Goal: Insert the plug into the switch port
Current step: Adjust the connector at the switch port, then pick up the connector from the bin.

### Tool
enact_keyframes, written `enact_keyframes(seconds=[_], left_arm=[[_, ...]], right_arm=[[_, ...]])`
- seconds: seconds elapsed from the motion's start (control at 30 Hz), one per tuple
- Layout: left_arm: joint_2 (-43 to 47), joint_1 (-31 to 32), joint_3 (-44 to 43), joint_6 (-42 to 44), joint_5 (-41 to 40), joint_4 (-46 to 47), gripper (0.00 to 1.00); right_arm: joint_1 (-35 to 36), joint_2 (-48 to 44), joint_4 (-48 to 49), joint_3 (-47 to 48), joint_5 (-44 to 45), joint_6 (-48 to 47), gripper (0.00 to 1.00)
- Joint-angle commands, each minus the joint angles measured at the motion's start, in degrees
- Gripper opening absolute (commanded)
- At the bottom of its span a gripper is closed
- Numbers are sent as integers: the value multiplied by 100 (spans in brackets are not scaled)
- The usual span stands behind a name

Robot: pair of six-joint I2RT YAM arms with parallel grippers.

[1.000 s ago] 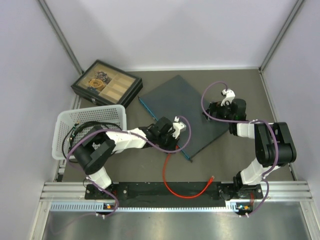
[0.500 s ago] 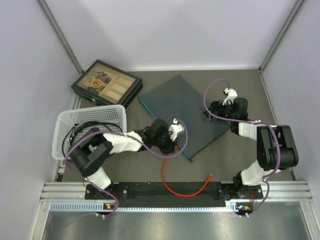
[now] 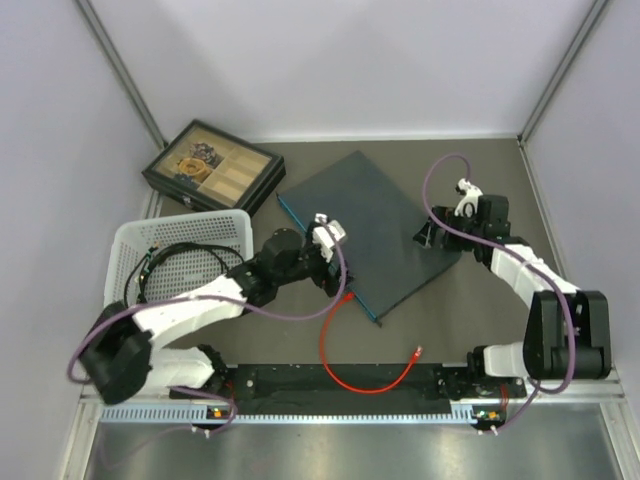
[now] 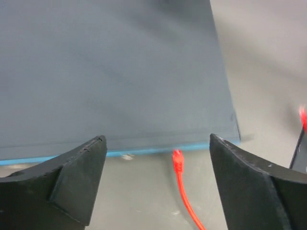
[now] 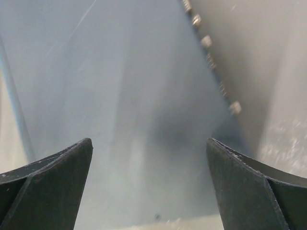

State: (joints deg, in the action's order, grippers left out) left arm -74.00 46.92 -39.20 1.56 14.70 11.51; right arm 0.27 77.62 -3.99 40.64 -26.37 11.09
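The left hand (image 4: pixel 156 143) gapes wide and empty before the red plug (image 4: pixel 178 160) touching the switch (image 4: pixel 110 72) at its teal edge, the right hand (image 5: pixel 148 143) equally wide above the switch; if the plug is unlatched, its stiff cable (image 4: pixel 189 211) may spring it out.

Gaping left hand (image 4: pixel 156 139), gaping right hand (image 5: pixel 148 141)

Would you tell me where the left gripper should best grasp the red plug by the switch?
Probably the plug body just behind its tip, from the near side, closing across its sides: it points at the switch's teal edge, with the cable trailing away.
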Motion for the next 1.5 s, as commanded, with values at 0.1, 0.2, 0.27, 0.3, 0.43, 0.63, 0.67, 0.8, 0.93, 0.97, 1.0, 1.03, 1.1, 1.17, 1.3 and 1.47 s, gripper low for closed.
enact_keyframes(seconds=[0.1, 0.2, 0.27, 0.3, 0.43, 0.63, 0.67, 0.8, 0.93, 0.97, 1.0, 1.03, 1.1, 1.17, 1.3, 1.47], left_arm=[[1651, -51, -736, -762, -3036, -1350, 99], [1748, -209, -1219, -1201, -4320, -2361, 99], [1722, -533, -1414, -1648, -4668, -3099, 99], [1713, -700, -1554, -1798, -4800, -3302, 99], [1739, -1692, -1503, -2580, -5142, -3831, 98], [1643, -2983, -1011, -3003, -5056, -3621, 96], [1530, -3169, -950, -3065, -4978, -3560, 96], [1160, -3961, -677, -3337, -4739, -3034, 97], [398, -4489, -624, -3697, -4581, -2549, 95], [221, -4516, -667, -3742, -4607, -2444, 93], [54, -4568, -711, -3803, -4634, -2382, 91], [-296, -4586, -773, -3908, -4651, -2303, 89], [-632, -4621, -1010, -3979, -4704, -2302, 82], [-1080, -4630, -1220, -4120, -4757, -2329, 76], [-1608, -4630, -1432, -4234, -4793, -2294, 60], [-1837, -4639, -1345, -4305, -4581, -2170, 44]], right_arm=[[60, -765, -515, 137, -421, 165, 99], [253, -994, -568, 154, -273, 139, 99], [481, -1065, -559, 146, -220, 139, 99], [561, -1091, -507, 128, -193, 165, 99], [921, -1144, -401, 111, -193, 148, 99], [1159, -907, -296, 189, -492, 192, 99], [1194, -820, -287, 224, -570, 174, 99], [1378, -626, -313, 269, -606, 95, 99], [1458, -441, -339, 356, -615, -19, 99], [1458, -380, -339, 374, -615, -37, 99], [1449, -362, -348, 383, -606, -54, 99], [1458, -345, -357, 409, -606, -72, 99], [1458, -283, -383, 418, -545, -125, 99], [1458, -239, -383, 436, -536, -142, 99], [1449, -204, -357, 436, -553, -142, 99], [1458, -213, -383, 418, -518, -169, 99]])
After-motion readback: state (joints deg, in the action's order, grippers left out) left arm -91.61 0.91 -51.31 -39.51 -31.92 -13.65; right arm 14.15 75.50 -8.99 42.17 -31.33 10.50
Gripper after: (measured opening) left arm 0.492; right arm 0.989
